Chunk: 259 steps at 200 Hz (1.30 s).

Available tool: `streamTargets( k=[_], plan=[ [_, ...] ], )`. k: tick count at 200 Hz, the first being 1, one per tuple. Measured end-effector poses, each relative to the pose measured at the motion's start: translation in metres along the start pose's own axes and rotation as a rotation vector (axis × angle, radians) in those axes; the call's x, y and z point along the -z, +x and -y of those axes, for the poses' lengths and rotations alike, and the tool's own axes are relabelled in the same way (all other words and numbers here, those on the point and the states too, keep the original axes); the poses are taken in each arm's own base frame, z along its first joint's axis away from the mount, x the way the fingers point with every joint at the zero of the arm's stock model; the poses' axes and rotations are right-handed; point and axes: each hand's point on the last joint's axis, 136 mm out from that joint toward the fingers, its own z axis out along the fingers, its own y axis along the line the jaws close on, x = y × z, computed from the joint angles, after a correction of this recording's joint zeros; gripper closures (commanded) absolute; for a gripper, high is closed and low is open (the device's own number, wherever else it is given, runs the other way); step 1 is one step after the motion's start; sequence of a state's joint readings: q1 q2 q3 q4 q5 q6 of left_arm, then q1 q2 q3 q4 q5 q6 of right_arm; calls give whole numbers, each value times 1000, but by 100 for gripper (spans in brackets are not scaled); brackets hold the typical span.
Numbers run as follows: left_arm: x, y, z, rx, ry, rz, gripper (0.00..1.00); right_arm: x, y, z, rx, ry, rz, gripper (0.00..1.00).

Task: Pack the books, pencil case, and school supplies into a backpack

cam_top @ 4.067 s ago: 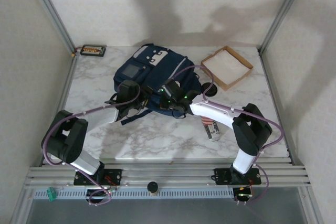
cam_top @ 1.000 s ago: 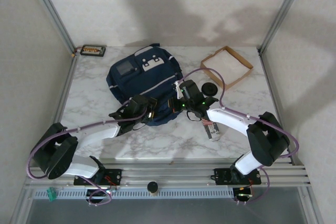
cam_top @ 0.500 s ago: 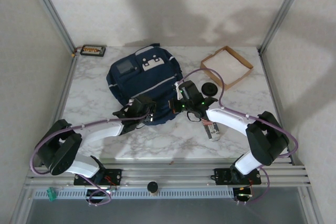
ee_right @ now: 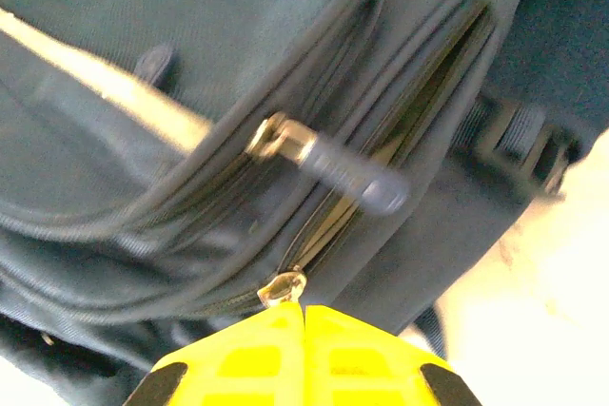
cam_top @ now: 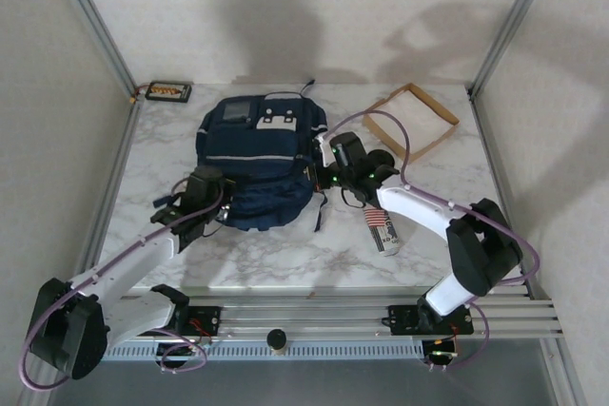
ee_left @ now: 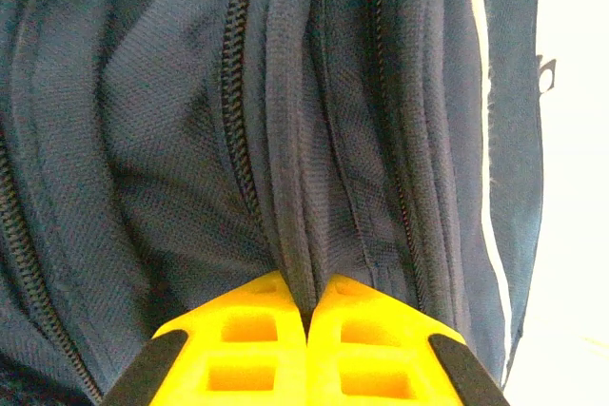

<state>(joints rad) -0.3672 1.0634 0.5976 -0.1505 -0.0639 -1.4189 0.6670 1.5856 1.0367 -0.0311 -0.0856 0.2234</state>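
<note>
The navy backpack (cam_top: 262, 164) lies in the middle of the table with its pale-striped front pocket facing up. At its near left side, my left gripper (cam_top: 219, 204) is shut on a fold of navy fabric (ee_left: 290, 187) between two zipper lines, and the yellow fingers (ee_left: 249, 330) pinch that fold. My right gripper (cam_top: 321, 170) is at the backpack's right side, shut on a metal zipper pull (ee_right: 282, 288). The zipper (ee_right: 381, 164) beyond it gapes, and a pale strip shows inside. The books and pencil case are out of view.
A shallow cardboard tray (cam_top: 411, 119) sits tilted at the back right, with a black round object (cam_top: 381, 160) near it. A white cylinder with red stripes (cam_top: 383, 231) lies under the right arm. A small dark case with orange contents (cam_top: 167, 91) is in the back left corner.
My left gripper has closed on the backpack's fabric and moved left. The backpack has turned. The right gripper moved with it, and the cardboard tray still sits tilted.
</note>
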Motion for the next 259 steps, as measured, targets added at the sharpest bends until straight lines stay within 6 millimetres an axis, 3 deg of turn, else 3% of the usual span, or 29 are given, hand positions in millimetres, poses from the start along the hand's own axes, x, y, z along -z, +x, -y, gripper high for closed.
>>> streamTargets(
  k=[34, 53, 79, 83, 94, 118, 140, 158, 191, 233, 259],
  plan=[
    [-3, -58, -30, -68, -128, 149, 100, -12, -14, 72, -47, 221, 19, 100],
    [-5, -64, -37, -117, -169, 155, 100, -13, -12, 82, -44, 238, 7, 100],
    [-6, -64, -34, -172, -174, 145, 100, -18, -12, 51, 18, 110, 3, 100],
    [-6, -64, -33, -180, -172, 144, 100, -19, -10, 44, 28, 86, -1, 91],
    [-6, -63, -32, -192, -172, 140, 100, -21, -6, 25, 54, 21, -12, 77],
    [-5, -63, -31, -210, -173, 132, 100, -25, 10, -22, 134, -108, -40, 61],
    [-5, -62, -31, -215, -175, 127, 100, -27, 27, -56, 170, -201, -72, 54],
    [-5, -62, -31, -216, -174, 124, 100, -32, 28, -66, 154, -254, -89, 51],
    [-6, -61, -31, -224, -175, 116, 100, -47, 10, -82, 147, -345, -83, 43],
    [-9, -59, -34, -231, -189, 106, 100, -48, 6, -93, 155, -409, -83, 38],
    [-10, -59, -35, -231, -192, 104, 100, -50, -1, -88, 140, -382, -62, 51]
  ],
)
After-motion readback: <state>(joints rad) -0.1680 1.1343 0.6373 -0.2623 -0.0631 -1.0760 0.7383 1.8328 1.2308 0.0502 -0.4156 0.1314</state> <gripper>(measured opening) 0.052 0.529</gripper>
